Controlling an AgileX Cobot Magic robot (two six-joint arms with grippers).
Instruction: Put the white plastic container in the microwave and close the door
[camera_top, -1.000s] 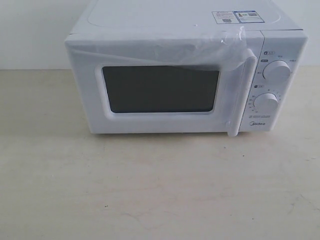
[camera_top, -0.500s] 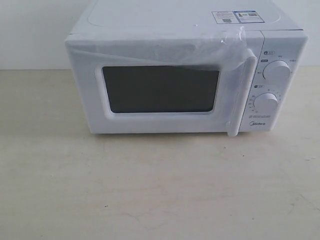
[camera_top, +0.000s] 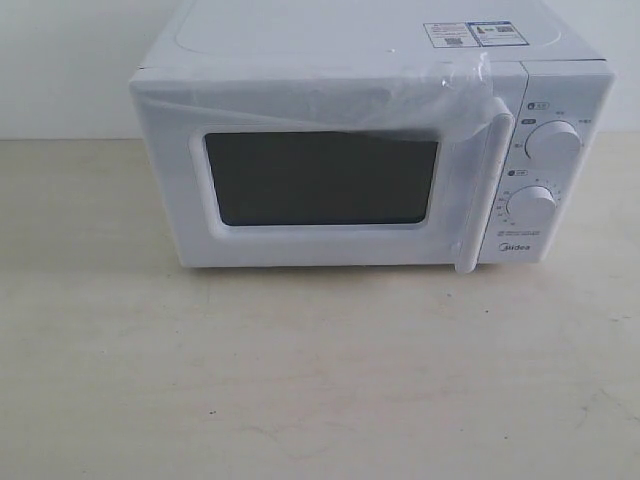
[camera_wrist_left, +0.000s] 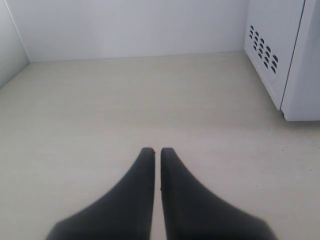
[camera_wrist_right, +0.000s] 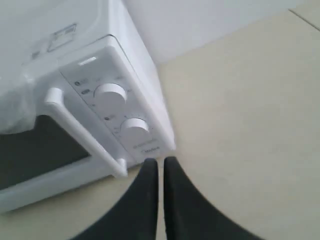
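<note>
The white Midea microwave (camera_top: 370, 60) stands on the table, its door (camera_top: 320, 180) shut, with a dark window, a vertical bar handle (camera_top: 480, 190) and clear film across the top. The white plastic container is out of view. Neither gripper shows in the exterior view. My left gripper (camera_wrist_left: 157, 151) is shut and holds nothing, hovering over bare table beside the microwave's vented side (camera_wrist_left: 272, 50). My right gripper (camera_wrist_right: 160, 162) is shut and holds nothing, held back in the air in front of the microwave, well short of the door handle (camera_wrist_right: 85, 132).
A beige table (camera_top: 320, 380) spreads in front of the microwave. A white wall (camera_wrist_left: 130, 25) runs behind it. Stickers (camera_top: 475, 33) lie on the microwave's top.
</note>
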